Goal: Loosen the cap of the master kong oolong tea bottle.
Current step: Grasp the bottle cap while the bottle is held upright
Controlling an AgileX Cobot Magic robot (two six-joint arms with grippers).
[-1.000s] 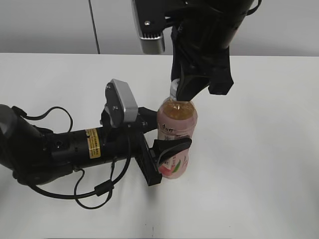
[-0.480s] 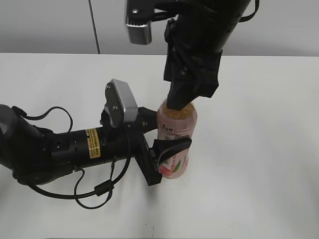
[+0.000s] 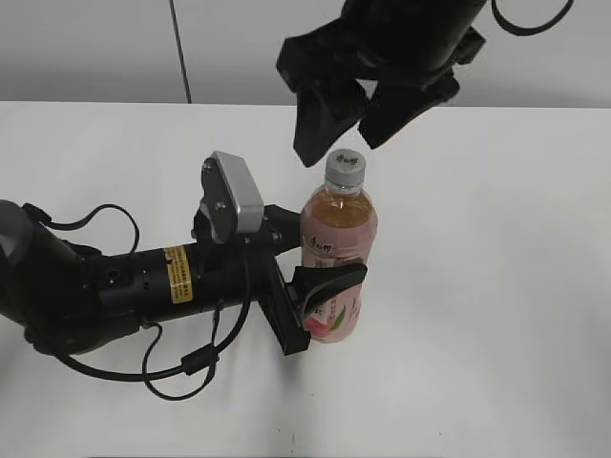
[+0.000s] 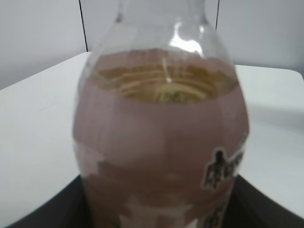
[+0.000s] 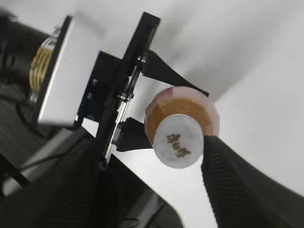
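Observation:
The oolong tea bottle (image 3: 338, 258) stands upright on the white table, amber tea inside, pink peach label. Its white cap (image 3: 345, 170) sits on the neck and is uncovered. My left gripper (image 3: 315, 267) is shut on the bottle's body from the left; the bottle fills the left wrist view (image 4: 161, 137). My right gripper (image 3: 346, 119) is open and hangs just above the cap, not touching it. In the right wrist view the cap (image 5: 179, 141) with its dark logo sits between the two spread fingers (image 5: 152, 175), above the bottle's shoulder (image 5: 209, 116).
The white table (image 3: 496, 286) extends around the bottle. The left arm with its cables (image 3: 115, 286) lies across the table's left half. A grey wall (image 3: 95, 48) runs behind the table.
My right gripper has let go of the cap, opened and risen clear of it. The cap is now in plain view. The bottle and left gripper have not moved.

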